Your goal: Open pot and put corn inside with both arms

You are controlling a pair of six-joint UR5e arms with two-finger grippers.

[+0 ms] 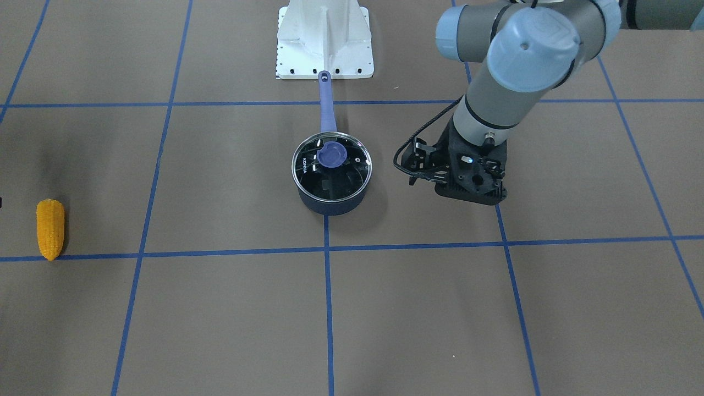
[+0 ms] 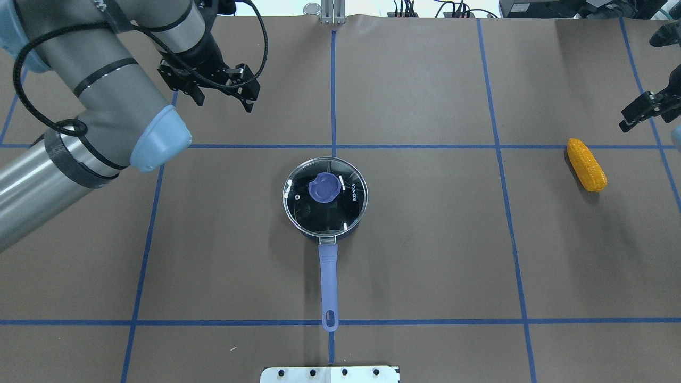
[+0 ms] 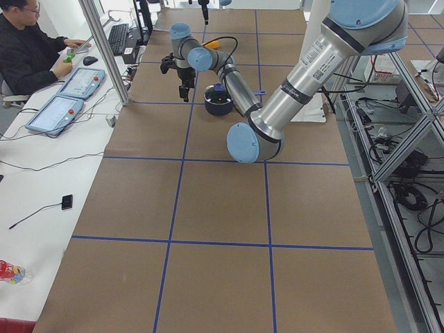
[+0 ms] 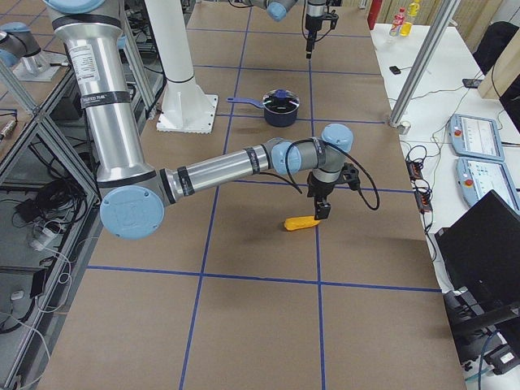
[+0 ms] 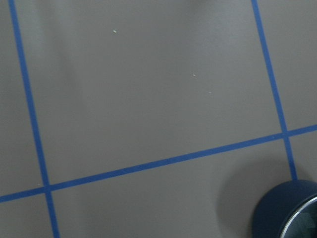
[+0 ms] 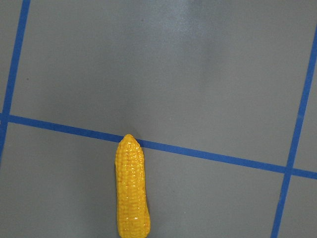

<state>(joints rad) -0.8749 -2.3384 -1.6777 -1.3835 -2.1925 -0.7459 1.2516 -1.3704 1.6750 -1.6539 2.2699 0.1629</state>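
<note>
Brown desk (image 2: 425,239), blue tape grid, overhead view: one pot (image 2: 298,226) at frame centre with its one glass lid (image 2: 348,210) seated, one corn (image 2: 586,165) lying at right, well apart from the pot. Two grippers: left gripper (image 2: 223,101), upper left, jaws spread and empty; right gripper (image 2: 638,114), cut by the right edge near the corn, open and empty. Progress judged nil: lid-lifting, corn pickup and drop-in all remain.

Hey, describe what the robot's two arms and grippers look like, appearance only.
The left arm and right arm are grey metal tubes with light blue round joint caps, black bands and a small printed label each. Black cables loop along the forearms. The left gripper and right gripper are black and angular, with two narrow jaws.
</note>
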